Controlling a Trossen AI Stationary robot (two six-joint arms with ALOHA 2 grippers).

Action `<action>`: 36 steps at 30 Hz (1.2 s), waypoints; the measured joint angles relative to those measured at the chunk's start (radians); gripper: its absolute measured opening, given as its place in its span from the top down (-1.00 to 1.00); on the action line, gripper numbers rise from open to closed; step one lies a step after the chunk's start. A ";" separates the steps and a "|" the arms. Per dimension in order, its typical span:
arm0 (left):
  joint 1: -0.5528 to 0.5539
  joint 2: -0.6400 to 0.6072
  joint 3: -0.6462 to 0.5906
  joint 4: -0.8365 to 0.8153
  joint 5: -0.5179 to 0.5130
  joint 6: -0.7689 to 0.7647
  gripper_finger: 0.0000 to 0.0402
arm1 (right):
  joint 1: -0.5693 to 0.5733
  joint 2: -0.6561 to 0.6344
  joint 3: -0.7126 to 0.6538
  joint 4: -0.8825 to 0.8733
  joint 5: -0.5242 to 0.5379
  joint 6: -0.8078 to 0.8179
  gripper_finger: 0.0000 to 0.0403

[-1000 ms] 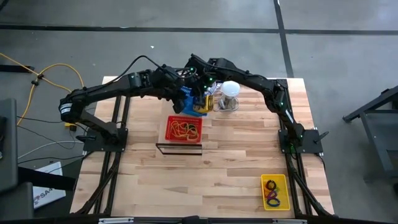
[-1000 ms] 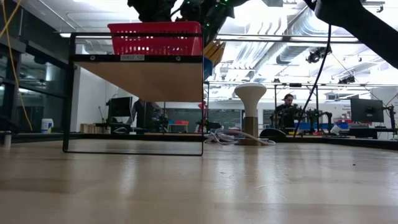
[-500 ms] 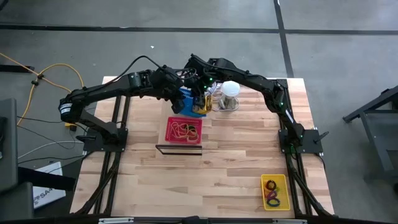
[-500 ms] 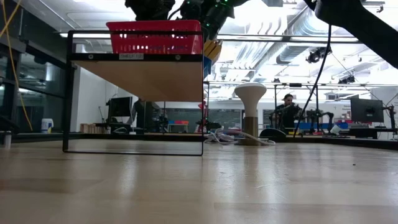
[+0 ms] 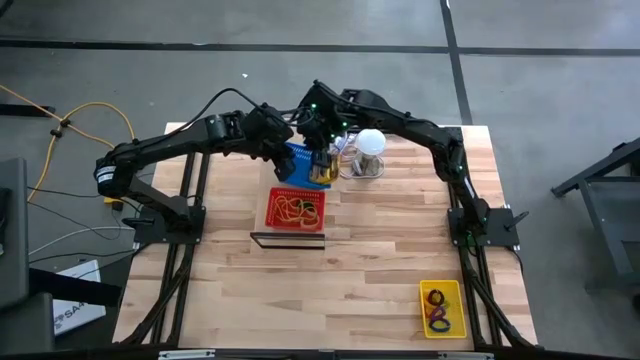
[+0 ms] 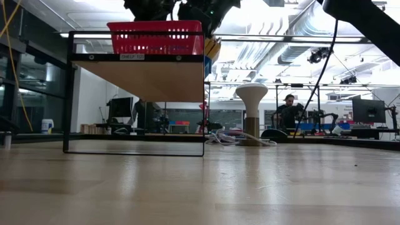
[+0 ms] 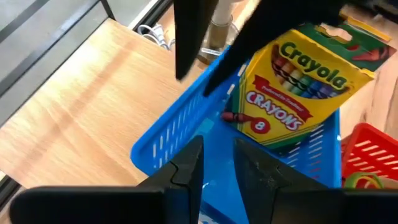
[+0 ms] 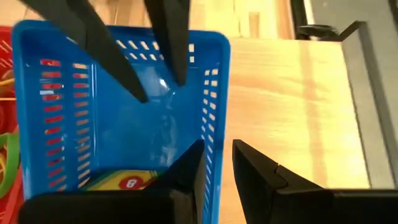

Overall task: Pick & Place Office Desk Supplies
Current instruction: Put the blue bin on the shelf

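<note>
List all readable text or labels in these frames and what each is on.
"Crayola" – on the yellow crayon pack leaning in the blue basket.
"CRAYONS" – same pack, below the brand.
"8" – red circle on that pack; also seen in the right wrist view.
White label on the black shelf under the red basket: too small to read.

I have both arms stretched to meet at the table's far middle, my left gripper [image 7: 217, 168] and my right gripper [image 8: 216, 163] each with fingers slightly parted, at the rim of the blue basket.
</note>
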 joint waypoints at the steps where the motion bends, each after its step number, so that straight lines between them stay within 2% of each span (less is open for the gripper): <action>1: 0.000 0.000 0.000 0.000 0.002 -0.003 0.58 | 0.000 -0.007 0.000 0.000 0.011 0.000 0.66; 3: 0.000 0.000 0.001 -0.001 0.002 -0.003 0.58 | 0.001 -0.022 0.000 0.004 0.061 0.000 0.66; 8: 0.000 0.000 0.001 -0.007 0.003 -0.007 0.58 | 0.000 -0.051 0.000 -0.058 0.302 0.016 0.66; 12: 0.000 0.000 0.001 -0.014 0.003 -0.007 0.58 | -0.001 -0.057 0.001 -0.164 0.404 0.083 0.66; 18: 0.000 0.000 0.001 -0.017 0.003 -0.007 0.58 | -0.006 -0.057 0.001 -0.353 0.456 0.180 0.66; 22: 0.000 0.000 0.001 -0.032 0.003 -0.007 0.58 | -0.003 -0.057 0.001 -0.369 0.492 0.210 0.66; 36: 0.009 0.000 0.001 -0.136 0.003 -0.049 0.58 | 0.018 -0.068 0.001 -0.385 0.483 0.217 0.66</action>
